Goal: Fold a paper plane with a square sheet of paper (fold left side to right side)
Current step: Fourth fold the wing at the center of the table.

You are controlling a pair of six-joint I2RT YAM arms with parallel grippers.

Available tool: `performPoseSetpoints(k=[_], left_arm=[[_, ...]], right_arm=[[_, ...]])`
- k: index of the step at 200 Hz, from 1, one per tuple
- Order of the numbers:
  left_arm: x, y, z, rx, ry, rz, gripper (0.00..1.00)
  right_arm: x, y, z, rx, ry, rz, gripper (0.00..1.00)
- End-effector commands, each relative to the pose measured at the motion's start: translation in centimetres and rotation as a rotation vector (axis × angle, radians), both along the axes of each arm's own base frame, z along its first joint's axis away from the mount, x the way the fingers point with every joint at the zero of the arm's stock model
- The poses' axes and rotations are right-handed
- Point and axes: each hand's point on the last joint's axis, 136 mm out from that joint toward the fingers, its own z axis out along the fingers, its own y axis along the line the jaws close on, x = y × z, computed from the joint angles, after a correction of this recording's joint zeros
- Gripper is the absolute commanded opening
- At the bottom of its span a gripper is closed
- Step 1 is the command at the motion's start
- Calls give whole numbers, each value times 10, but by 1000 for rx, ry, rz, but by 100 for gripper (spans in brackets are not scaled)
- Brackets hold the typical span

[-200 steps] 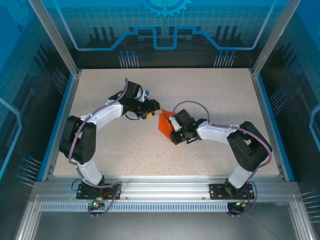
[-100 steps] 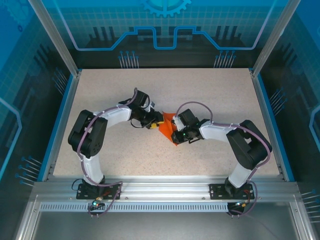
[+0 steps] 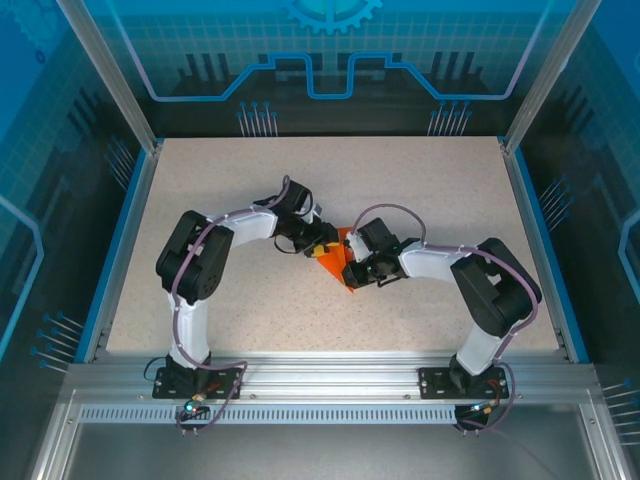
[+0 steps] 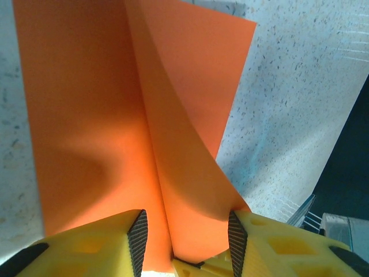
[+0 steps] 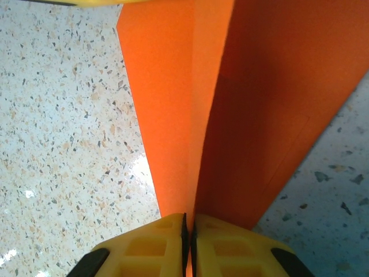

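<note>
Your speckled pale counter carries the thin bright orange square sheet of paper at its middle, partly folded. Your right gripper pinches one raised flap tight. Your left gripper stands half-open around the fold.

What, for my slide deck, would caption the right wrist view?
Right pincer shut on a raised fold of the orange square sheet of paper, speckled table beneath.

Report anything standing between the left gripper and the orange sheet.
Nothing visible does: the left gripper stands open around a raised fold of the square sheet of paper, which the right gripper pinches shut.
</note>
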Motion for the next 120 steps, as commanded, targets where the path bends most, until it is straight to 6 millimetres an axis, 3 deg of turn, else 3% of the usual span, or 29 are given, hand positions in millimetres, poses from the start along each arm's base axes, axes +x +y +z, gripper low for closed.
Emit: performPoseSetpoints(k=[1, 76, 120], left_arm=[[2, -6, -4, -11, 19, -9, 44], [-4, 1, -29, 43, 79, 6, 44], [-9, 5, -39, 69, 100, 10, 44]], right_arm=[[-3, -3, -9, 12, 38, -10, 12], [-3, -4, -9, 18, 49, -15, 18], [3, 0, 5, 53, 28, -18, 24]])
